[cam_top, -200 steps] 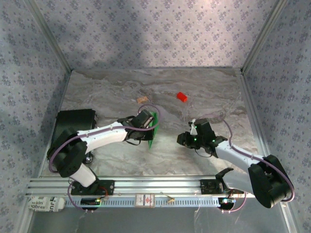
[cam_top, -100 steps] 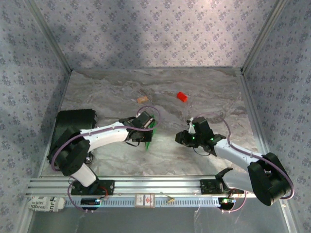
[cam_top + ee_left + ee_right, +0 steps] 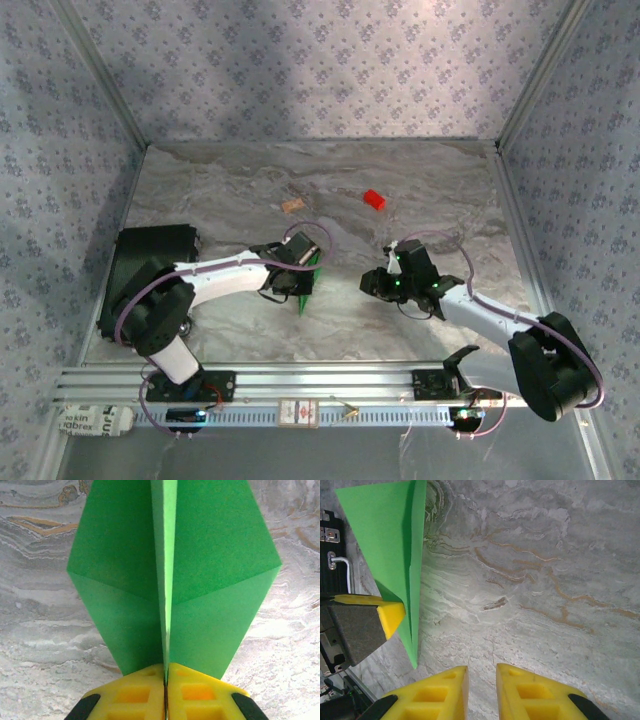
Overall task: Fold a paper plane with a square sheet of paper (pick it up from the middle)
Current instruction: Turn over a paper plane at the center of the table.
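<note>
Right, the left gripper [image 3: 165, 674] has its yellow fingers pressed tight together on the centre fold of the green paper plane [image 3: 215, 575], whose wings splay to either side of the fold. It sits just toward 6 o'clock from the middle of the table [image 3: 230, 190]. At the plane's 3 o'clock, near but apart, I see the right gripper [image 3: 481, 677] with its jaws slightly parted, holding nothing.

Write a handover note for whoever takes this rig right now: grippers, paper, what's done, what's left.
Left gripper: shut on the green paper, clamped at its centre crease and held over the table.
Right gripper: jaws slightly apart, empty, beside the paper, not touching it.
Done: centre crease, diagonal and wing folds are in; the shape is pointed.
Left: set it down and let go.
</note>
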### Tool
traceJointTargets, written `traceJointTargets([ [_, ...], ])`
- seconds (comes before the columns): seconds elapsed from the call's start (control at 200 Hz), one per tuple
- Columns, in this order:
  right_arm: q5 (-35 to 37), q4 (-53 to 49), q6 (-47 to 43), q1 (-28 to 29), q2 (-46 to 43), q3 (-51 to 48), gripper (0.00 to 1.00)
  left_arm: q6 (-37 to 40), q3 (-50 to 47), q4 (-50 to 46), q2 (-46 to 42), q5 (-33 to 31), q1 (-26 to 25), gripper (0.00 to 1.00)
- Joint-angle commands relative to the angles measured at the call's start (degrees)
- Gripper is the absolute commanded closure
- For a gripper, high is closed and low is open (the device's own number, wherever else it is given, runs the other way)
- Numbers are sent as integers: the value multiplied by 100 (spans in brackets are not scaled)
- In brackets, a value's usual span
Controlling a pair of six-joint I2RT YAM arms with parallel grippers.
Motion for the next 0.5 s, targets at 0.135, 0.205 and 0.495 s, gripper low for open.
traceJointTargets([
  [0.135,68,-109,17,40,96,143,77,-24,86,-119,144,69,-8,89],
  [0.205,68,-123,17,40,100,149,77,-25,111,-134,180,86,-12,88],
  [0.495,68,-139,-8,41,136,142,77,-3,136,-134,259,108,-8,87],
])
